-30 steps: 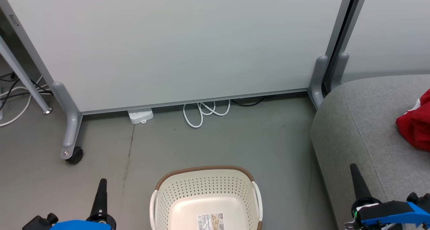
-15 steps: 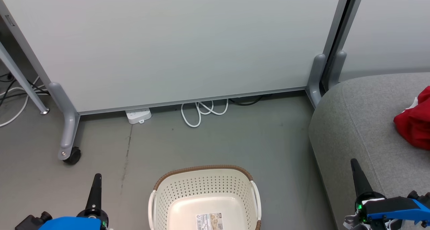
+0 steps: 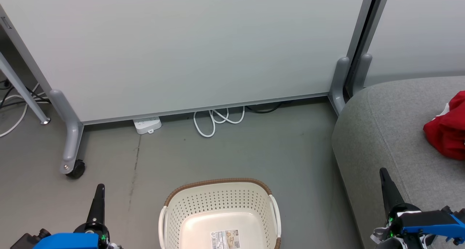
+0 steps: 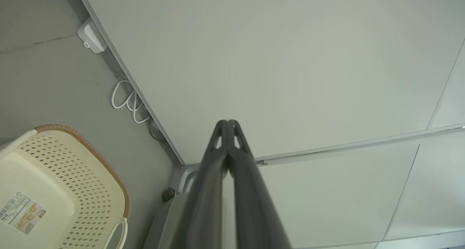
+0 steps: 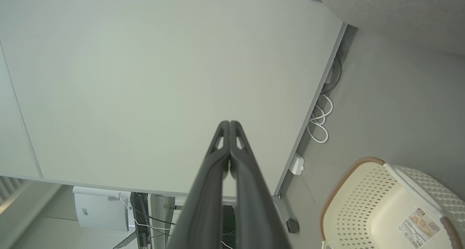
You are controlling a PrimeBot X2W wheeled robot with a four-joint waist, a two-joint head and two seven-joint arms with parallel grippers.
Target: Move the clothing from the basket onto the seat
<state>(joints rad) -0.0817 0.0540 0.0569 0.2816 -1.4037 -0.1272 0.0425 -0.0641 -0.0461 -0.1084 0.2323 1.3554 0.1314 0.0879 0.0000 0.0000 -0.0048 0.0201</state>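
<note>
Zero load: left gripper [image 4: 227, 122], right gripper [image 5: 230, 123] pinched closed; view just drifted; basket [image 3: 218, 200] bare, clothing [image 3: 445, 141] on seat [image 3: 385, 132] mid-right; likely done.

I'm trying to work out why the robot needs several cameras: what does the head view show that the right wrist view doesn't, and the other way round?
Head view's extras: the red clothing lying on the grey seat, and the left gripper and right gripper side by side. Right wrist view's extras: a close look at its own fingers pressed together, plus a white box and cables beyond the pale panel. Shared: the basket with its label, the white cable loop, the power strip, that panel and a corner of the seat.
</note>
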